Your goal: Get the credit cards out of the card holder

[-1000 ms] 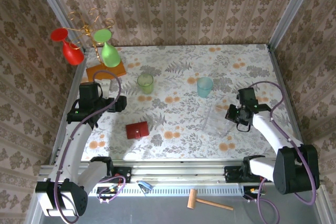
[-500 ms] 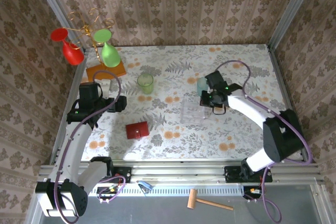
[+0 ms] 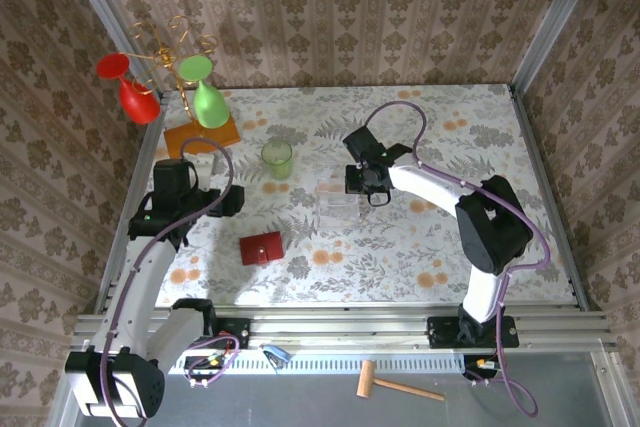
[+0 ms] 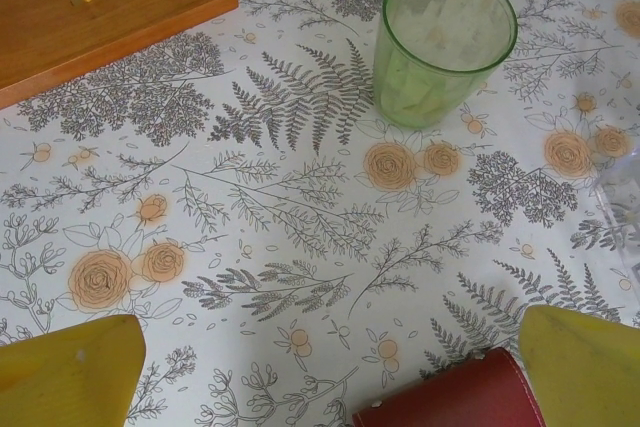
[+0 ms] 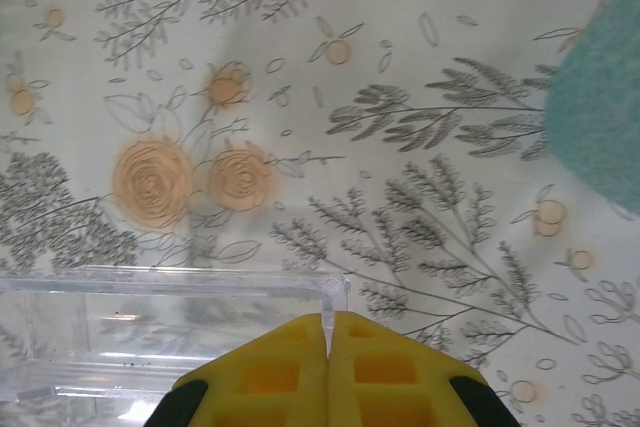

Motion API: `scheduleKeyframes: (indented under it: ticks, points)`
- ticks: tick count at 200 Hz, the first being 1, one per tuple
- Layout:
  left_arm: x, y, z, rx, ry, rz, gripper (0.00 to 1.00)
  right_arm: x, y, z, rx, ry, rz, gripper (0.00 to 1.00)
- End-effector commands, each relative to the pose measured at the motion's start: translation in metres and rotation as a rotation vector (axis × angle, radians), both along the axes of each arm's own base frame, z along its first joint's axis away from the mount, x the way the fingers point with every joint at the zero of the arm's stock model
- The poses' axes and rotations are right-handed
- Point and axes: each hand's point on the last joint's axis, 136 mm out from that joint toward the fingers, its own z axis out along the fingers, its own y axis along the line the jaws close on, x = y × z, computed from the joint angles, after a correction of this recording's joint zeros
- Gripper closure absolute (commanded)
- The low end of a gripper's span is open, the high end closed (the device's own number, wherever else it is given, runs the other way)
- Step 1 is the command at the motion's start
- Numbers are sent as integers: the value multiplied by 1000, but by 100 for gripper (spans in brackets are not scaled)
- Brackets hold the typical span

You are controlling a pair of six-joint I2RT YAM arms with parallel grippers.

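Top external view, read left to right. At the far left corner a red goblet point(image 3: 138, 102) and a green goblet point(image 3: 209, 104) are held up over an orange wooden base point(image 3: 200, 134), which lies on the flowered table point(image 3: 450, 247).

Your left gripper point(image 3: 232, 199) hovers just this side of that base. Left wrist view: its yellow fingers point(image 4: 70, 372) stand spread wide with nothing between them but tablecloth.

The card holder point(image 3: 262, 247) lies flat on the table with its red outer side up, near the front edge, slightly nearer you and to the right of the left gripper, and apart from it. In the left wrist view only its red edge point(image 4: 450, 402) shows at the bottom, close to the right-hand finger. You cannot tell from either view what is inside it.

A green cup point(image 3: 277, 158) stands upright farther back, well apart from the holder.

Mid-table sits a clear box point(image 3: 338, 197). Your right gripper point(image 3: 368, 183) is at its right side. Right wrist view: the yellow fingers point(image 5: 260, 377) are pressed together on the thin upper edge of the box's clear wall. A teal cup point(image 5: 600, 107) shows at the right edge, beyond the box.
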Motion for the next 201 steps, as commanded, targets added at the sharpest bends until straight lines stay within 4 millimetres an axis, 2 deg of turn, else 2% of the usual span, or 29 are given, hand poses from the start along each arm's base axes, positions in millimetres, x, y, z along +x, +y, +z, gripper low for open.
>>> scheduleKeyframes:
  ticks: [1,87,141,201]
  points:
    - [-5,1,-4,18,11,-7,3,13,-8,8,-53,-29,-50,100]
    - [-6,0,-6,19,21,-14,3,44,-2,2,-79,-14,-43,100]
    - [-5,0,-5,21,19,-12,2,46,-7,-4,-87,6,-47,100]
    - [-6,1,-4,22,13,-8,2,47,-3,-8,-72,9,-33,98]
